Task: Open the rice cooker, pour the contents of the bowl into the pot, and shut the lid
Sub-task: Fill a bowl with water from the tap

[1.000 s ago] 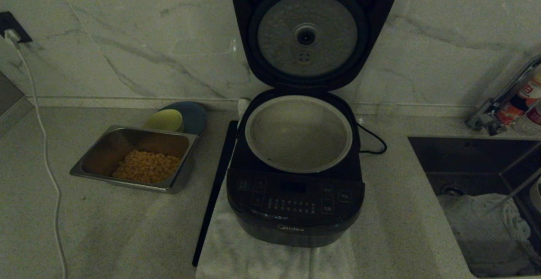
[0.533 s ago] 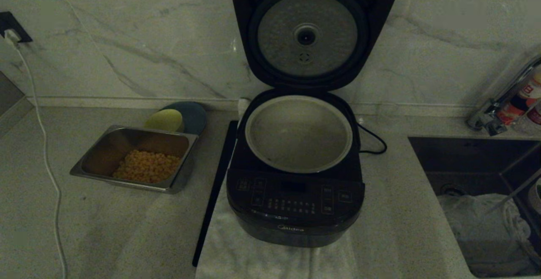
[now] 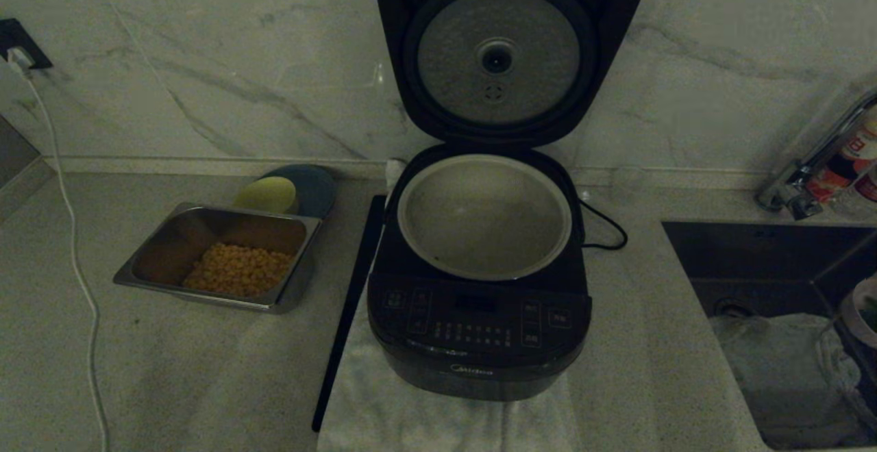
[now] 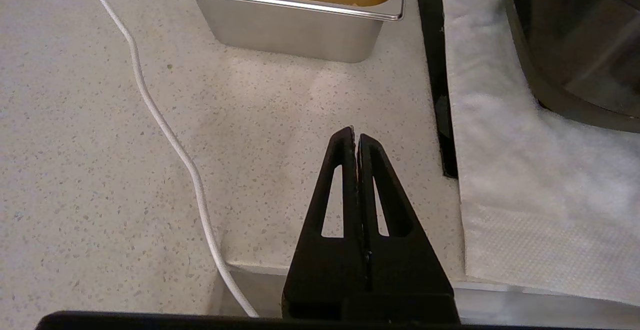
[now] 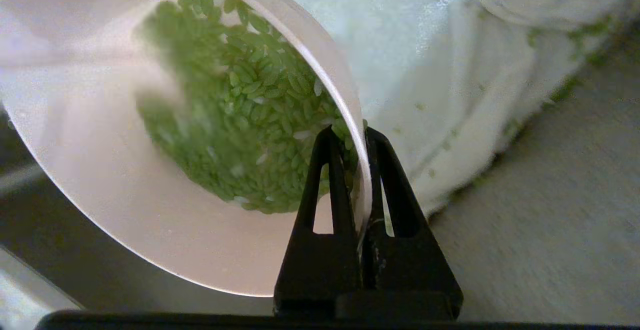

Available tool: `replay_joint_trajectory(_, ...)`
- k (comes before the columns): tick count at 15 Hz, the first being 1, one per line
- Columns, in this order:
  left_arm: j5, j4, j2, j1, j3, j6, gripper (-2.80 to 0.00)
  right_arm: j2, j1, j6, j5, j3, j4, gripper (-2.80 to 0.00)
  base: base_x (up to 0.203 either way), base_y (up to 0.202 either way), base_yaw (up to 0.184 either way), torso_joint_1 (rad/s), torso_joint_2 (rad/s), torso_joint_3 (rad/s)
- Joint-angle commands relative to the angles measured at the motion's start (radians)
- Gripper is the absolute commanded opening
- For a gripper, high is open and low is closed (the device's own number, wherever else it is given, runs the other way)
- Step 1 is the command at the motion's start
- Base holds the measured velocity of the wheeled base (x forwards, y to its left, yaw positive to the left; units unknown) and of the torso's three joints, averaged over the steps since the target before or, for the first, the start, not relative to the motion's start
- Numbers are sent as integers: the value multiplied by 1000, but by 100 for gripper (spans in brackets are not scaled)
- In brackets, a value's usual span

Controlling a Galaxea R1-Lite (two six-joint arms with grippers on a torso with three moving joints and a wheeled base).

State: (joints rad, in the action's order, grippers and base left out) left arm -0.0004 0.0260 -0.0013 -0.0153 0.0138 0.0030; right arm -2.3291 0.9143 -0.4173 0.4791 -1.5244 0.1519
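The black rice cooker [image 3: 479,329] stands mid-counter on a white towel, its lid [image 3: 507,48] raised upright with the silver inner plate facing me. The light-grey pot [image 3: 484,216] inside looks empty. My right gripper [image 5: 350,132] is shut on the rim of the pale pink bowl [image 5: 100,145], which is tilted and holds small green grains [image 5: 240,120]. In the head view the bowl [image 3: 853,308] shows at the far right edge, over the sink. My left gripper [image 4: 355,132] is shut and empty, low above the counter's front edge, left of the cooker.
A steel tray [image 3: 137,270] of yellow kernels sits left of the cooker, a yellow-green bowl [image 3: 266,195] and blue plate [image 3: 315,188] behind it. A white cable [image 3: 75,260] crosses the left counter. A black strip [image 3: 349,301] lies beside the towel. The sink [image 3: 754,253] holds a crumpled cloth [image 3: 767,370].
The pink bowl has come further into the head view at the right edge above the sink. The cooker, lid and left side have not moved.
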Motion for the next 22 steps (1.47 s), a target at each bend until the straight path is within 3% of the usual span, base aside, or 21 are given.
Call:
replay_joint_trajectory(1, 0, 0, 0, 0, 0, 0, -280, -30, -20, -18, 3, -44, 1, -280, 0, 0, 0, 0, 0, 0)
replay_joint_trajectory(16, 0, 0, 0, -2, 0, 0, -280, -13, -58, -37, -4, -82, 36, -280, 0, 0, 0, 0, 0, 0)
replay_joint_trajectory(22, 0, 0, 0, 0, 0, 0, -280, 72, -81, -20, -9, -72, 128, -280, 0, 0, 0, 0, 0, 0)
